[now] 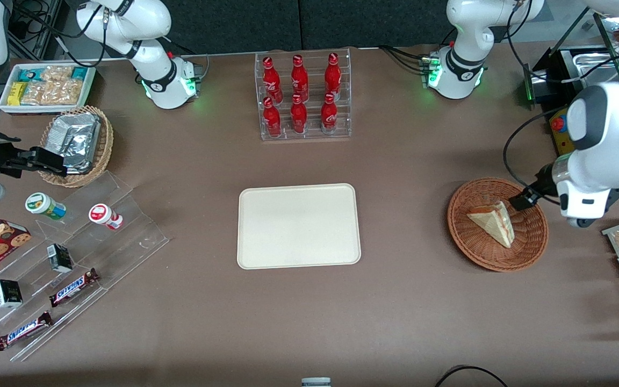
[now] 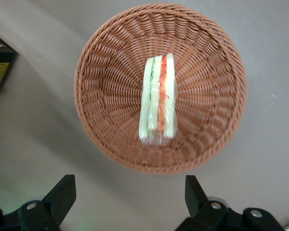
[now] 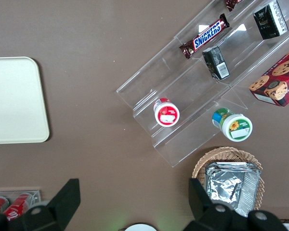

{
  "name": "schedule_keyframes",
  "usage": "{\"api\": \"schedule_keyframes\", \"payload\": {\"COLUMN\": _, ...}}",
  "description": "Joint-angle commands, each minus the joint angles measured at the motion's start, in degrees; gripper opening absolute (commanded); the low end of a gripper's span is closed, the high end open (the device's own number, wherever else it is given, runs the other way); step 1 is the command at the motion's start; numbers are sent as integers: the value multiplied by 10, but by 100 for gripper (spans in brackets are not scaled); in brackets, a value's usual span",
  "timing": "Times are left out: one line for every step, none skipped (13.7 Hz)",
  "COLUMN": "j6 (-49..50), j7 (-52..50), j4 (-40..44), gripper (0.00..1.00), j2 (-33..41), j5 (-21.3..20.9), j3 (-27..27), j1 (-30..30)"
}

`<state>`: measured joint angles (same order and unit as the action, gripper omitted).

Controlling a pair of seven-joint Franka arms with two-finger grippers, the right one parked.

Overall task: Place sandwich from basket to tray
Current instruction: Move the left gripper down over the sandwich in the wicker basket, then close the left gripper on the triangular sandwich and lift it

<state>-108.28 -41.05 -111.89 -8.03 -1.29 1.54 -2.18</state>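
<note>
The sandwich [image 1: 493,222] lies in the round reddish-brown wicker basket [image 1: 530,244], toward the working arm's end of the table [image 1: 406,312], resting on an edge with its layered cut edge turned upward. The gripper [image 2: 130,199] hangs above the basket's rim, not over the sandwich itself; in the front view its dark tip [image 1: 522,200] sits just beside the wedge's upper corner, farther from the front camera than the wedge. Its jaws stand released and spread wide, with nothing between them.

What the coming move turns on, as I judge it: in the wrist view the sandwich [image 2: 158,98] runs lengthwise away from the jaws, its bread faces lying parallel to that line, so the jaws' closing direction already crosses the short, layered thickness. The spread looks wider than the three slices together (a comfortable margin, though the clear wrap may be slippery). The gripper would need to shift over the middle of the basket [image 2: 202,144] and descend, with little or no turn of the wrist.

The cream rectangular tray [image 1: 299,226] lies bare at the middle of the table, well apart from the basket.
</note>
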Motion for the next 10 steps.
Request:
{"api": "schedule_keyframes", "payload": {"j6": -68, "j7": -13, "j4": -47, "gripper": 100, "j2": -4, "j5": 8, "j3": -12, "j1": -1}}
{"api": "schedule_keyframes", "payload": {"j6": -76, "j7": -24, "j4": -46, "gripper": 100, "j2": -21, "j5": 9, "j3": -12, "j1": -1}}
{"api": "schedule_keyframes", "payload": {"j6": -90, "j7": -35, "j4": -46, "gripper": 100, "j2": -36, "j5": 11, "j3": -12, "j1": -1}}
{"api": "schedule_keyframes", "payload": {"j6": -114, "j7": -42, "j4": -47, "gripper": 100, "j2": -49, "j5": 20, "j3": -11, "j1": 0}}
{"api": "schedule_keyframes", "payload": {"j6": -128, "j7": -47, "j4": -47, "gripper": 100, "j2": -65, "j5": 22, "j3": -11, "j1": 1}}
{"api": "schedule_keyframes", "payload": {"j6": -138, "j7": -47, "j4": -47, "gripper": 100, "j2": -80, "j5": 22, "j3": -11, "j1": 2}}
{"api": "schedule_keyframes", "payload": {"j6": -152, "j7": -48, "j4": -47, "gripper": 100, "j2": -94, "j5": 22, "j3": -11, "j1": 2}}
{"api": "schedule_keyframes", "payload": {"j6": -166, "j7": -47, "j4": -49, "gripper": 100, "j2": -109, "j5": 22, "j3": -11, "j1": 2}}
{"api": "schedule_keyframes", "payload": {"j6": -179, "j7": -47, "j4": -52, "gripper": 100, "j2": -122, "j5": 22, "j3": -11, "j1": 2}}
{"api": "schedule_keyframes", "payload": {"j6": -197, "j7": -47, "j4": -54, "gripper": 100, "j2": -133, "j5": 22, "j3": -11, "j1": 2}}
